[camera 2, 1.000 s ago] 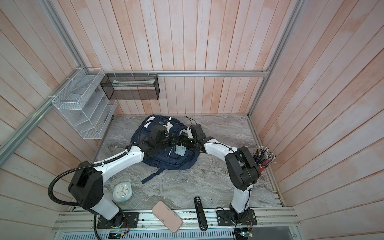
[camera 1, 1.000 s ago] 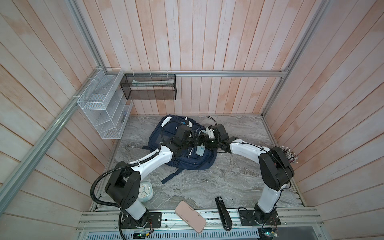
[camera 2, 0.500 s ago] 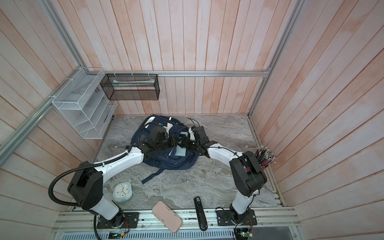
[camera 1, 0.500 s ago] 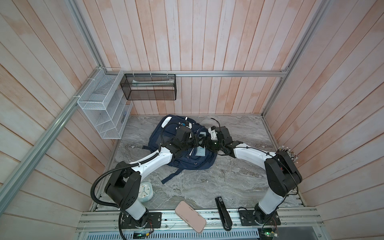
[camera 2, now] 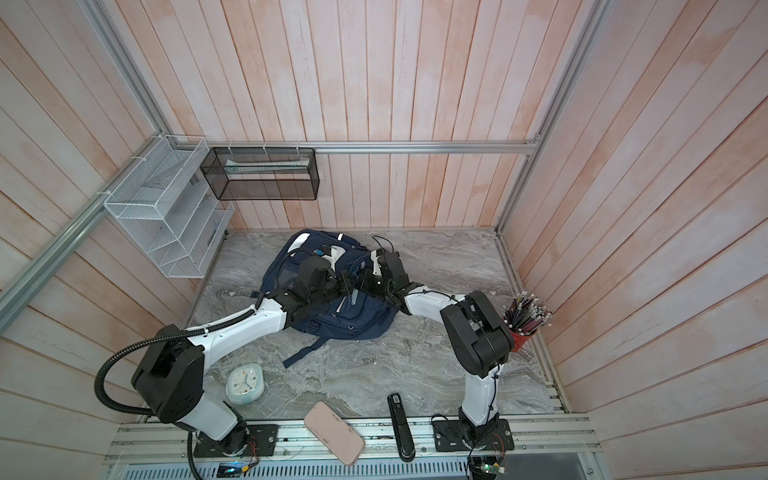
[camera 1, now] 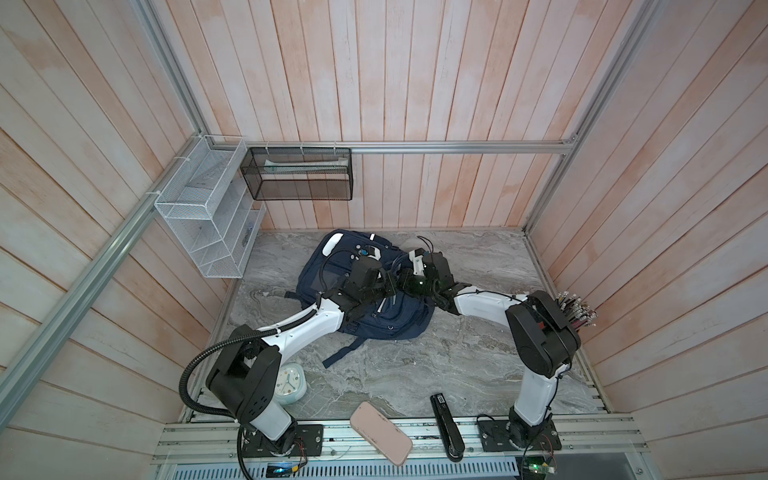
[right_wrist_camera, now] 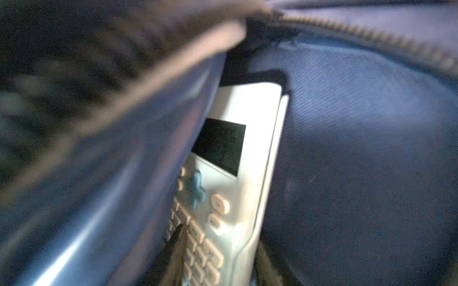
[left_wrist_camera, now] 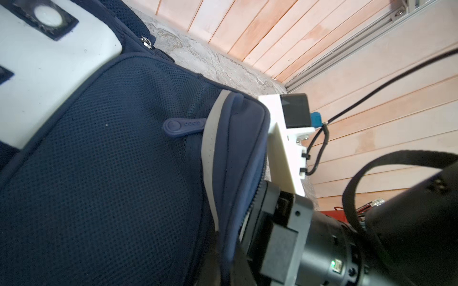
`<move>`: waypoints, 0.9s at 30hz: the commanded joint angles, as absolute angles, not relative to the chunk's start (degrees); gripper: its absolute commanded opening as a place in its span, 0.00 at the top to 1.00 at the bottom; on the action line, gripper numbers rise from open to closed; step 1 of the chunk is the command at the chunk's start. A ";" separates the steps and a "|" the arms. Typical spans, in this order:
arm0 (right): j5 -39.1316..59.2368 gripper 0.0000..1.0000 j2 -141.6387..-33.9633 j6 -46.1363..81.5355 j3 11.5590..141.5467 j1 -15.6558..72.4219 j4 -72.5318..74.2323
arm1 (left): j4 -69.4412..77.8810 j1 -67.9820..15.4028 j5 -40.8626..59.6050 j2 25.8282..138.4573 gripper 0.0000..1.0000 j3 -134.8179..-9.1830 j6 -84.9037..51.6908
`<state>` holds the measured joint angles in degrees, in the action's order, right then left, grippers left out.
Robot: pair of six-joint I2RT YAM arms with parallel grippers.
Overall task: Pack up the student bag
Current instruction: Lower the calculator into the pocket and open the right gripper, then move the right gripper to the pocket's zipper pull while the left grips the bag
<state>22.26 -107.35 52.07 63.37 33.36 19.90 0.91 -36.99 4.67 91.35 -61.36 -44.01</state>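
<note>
Inside bag (right_wrist_camera: pixel 359 161): a white calculator (right_wrist_camera: pixel 235 173) with peach keys and a dark screen stands on edge in the unzipped compartment, between two navy fabric walls, screen end deepest.
Cup: a red cup (camera 2: pixel 519 338) at the right edge of the surface (camera 1: pixel 457 365) is crammed with upright pencils (camera 2: pixel 528 309).
Basket: the black mesh basket (camera 1: pixel 299 178) on the back wall holds a pale flat item, too faint to name.
Rack: the white wire rack (camera 1: pixel 199 216) hangs on the left wall; its contents are unclear.
Bag place: it lies flat mid-surface, nearer the back wall, between the two arms.
Bag axis: the long axis runs diagonally, far left to near right. The end with white patches points to the back wall and the pocket end to the front. A strap trails toward the near left.
Left jaws: the left gripper (camera 1: pixel 388 286) is closed on the raised rim of the opening.
Right jaws: the right gripper (camera 1: pixel 404 283) reaches into the opening. Its jaws sit either side of the calculator's key end, and I cannot tell if they grip it.
Loose: a clock (camera 1: pixel 291 382), a pink case (camera 1: pixel 380 432) and a stapler (camera 1: pixel 444 424) lie along the front edge, well apart from the bag.
</note>
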 commanded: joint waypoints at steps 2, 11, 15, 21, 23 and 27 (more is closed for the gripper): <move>23.21 0.39 -103.35 49.76 61.64 35.77 21.57 | 6.97 -38.49 11.23 91.53 0.97 -59.14 -45.70; 24.15 0.63 -97.25 45.48 54.87 32.27 14.46 | 9.01 -36.85 13.29 94.41 0.96 -58.04 -46.09; 24.87 0.79 -97.08 44.73 52.36 31.56 14.37 | 8.16 -37.16 13.14 94.35 0.96 -58.53 -45.98; 19.87 0.69 -86.79 41.02 45.12 29.97 10.88 | 4.49 -38.49 10.27 94.13 0.64 -60.54 -44.13; 17.32 0.67 -81.90 39.33 43.03 30.02 9.14 | 3.10 -39.23 8.22 92.99 0.49 -61.75 -42.86; 11.32 0.56 -73.80 35.18 38.36 30.21 8.27 | -0.39 -40.78 4.43 89.98 0.08 -64.45 -41.20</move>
<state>17.23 -77.49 39.75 40.53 30.17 10.52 1.63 -40.07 7.38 93.62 -61.95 -43.03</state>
